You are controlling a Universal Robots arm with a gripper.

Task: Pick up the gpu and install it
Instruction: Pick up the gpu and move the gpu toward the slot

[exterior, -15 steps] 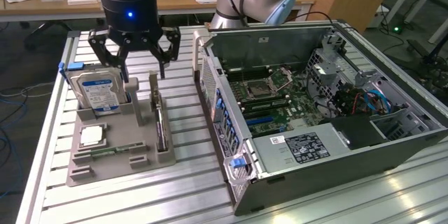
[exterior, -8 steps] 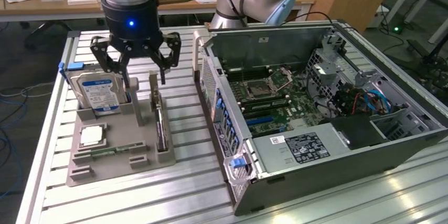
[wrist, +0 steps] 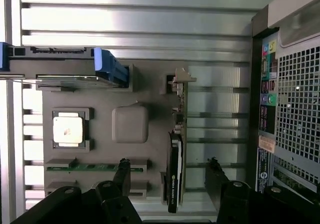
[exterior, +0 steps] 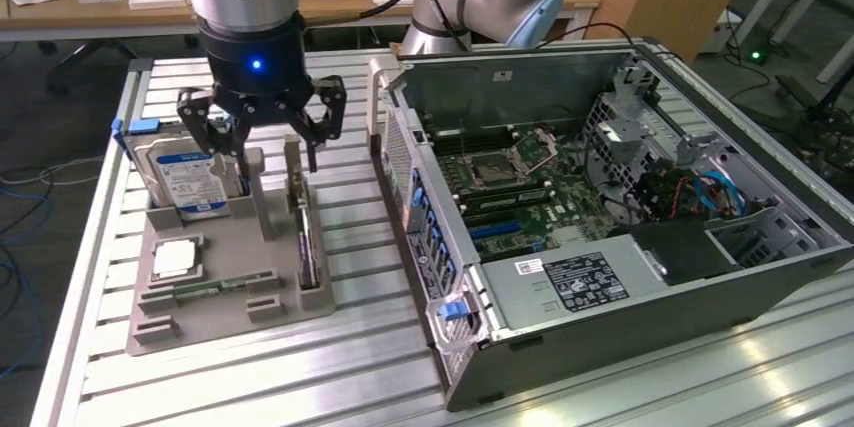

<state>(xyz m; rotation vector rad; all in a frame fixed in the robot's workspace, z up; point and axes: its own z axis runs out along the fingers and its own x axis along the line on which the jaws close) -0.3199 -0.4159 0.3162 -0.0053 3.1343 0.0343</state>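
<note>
The 2 fingers stand spread wide, holding nothing. The gripper hovers over the gpu, upright in the grey holder, left-centre of the exterior view. It looks light, stiff and fragile; pinching the board edge clear of the fan seems safest.

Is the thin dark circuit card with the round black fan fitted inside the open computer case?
No, the gpu stands on edge in the grey holder tray outside it.

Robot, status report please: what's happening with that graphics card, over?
Open gripper hovers over the grey holder, holding nothing. The gpu stands on edge in its slot, untouched. The hard drive stands alongside, apart.
</note>
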